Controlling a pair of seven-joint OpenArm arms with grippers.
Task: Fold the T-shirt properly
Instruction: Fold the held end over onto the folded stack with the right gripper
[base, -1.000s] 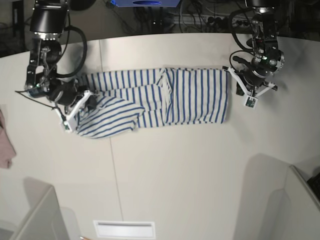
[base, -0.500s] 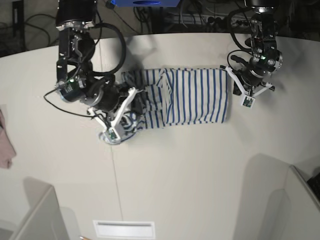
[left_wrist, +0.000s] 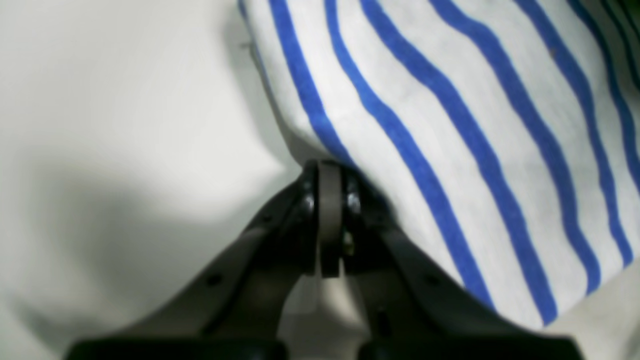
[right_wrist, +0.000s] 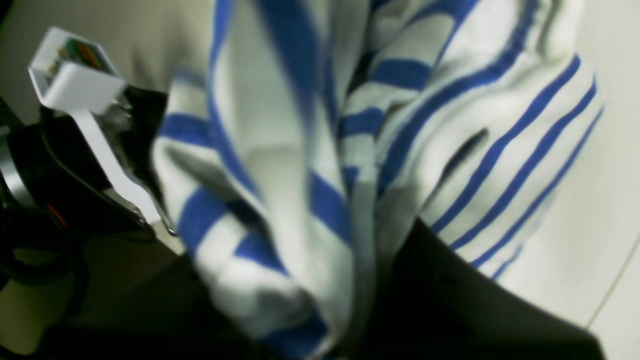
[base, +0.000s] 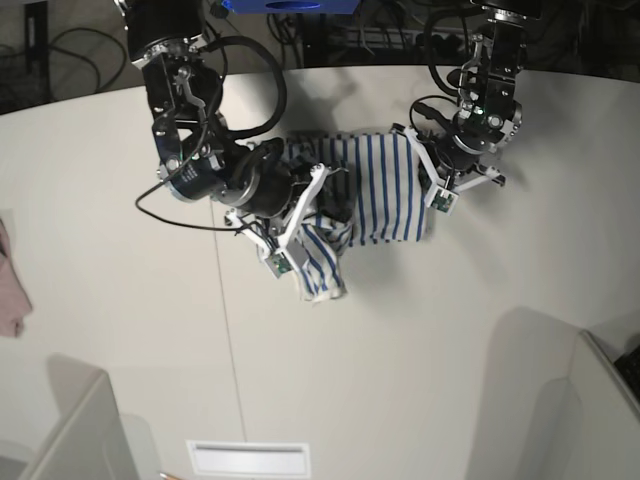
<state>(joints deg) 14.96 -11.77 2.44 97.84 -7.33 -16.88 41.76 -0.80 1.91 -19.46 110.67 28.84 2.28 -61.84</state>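
We see the white cotton T-shirt with thin blue stripes (base: 375, 190) lying bunched on the pale tabletop (base: 400, 340), near the far middle of it, between the two arms. Its flat part spreads toward the left arm, while a crumpled fold hangs down at the near side under the right arm. The right gripper (base: 305, 215) has its jaws pinched on a thick bundle of the striped cloth; in the right wrist view the fabric (right_wrist: 320, 165) fills the space between the dark fingers and drapes over them. The left gripper (left_wrist: 327, 200) has its jaws pressed together, tips meeting right at the folded edge of the shirt (left_wrist: 450, 125); we cannot tell whether any cloth is caught between them. At the table's edge on the right arm's side lies a plain pinkish cloth (base: 10, 285), well apart from the shirt.
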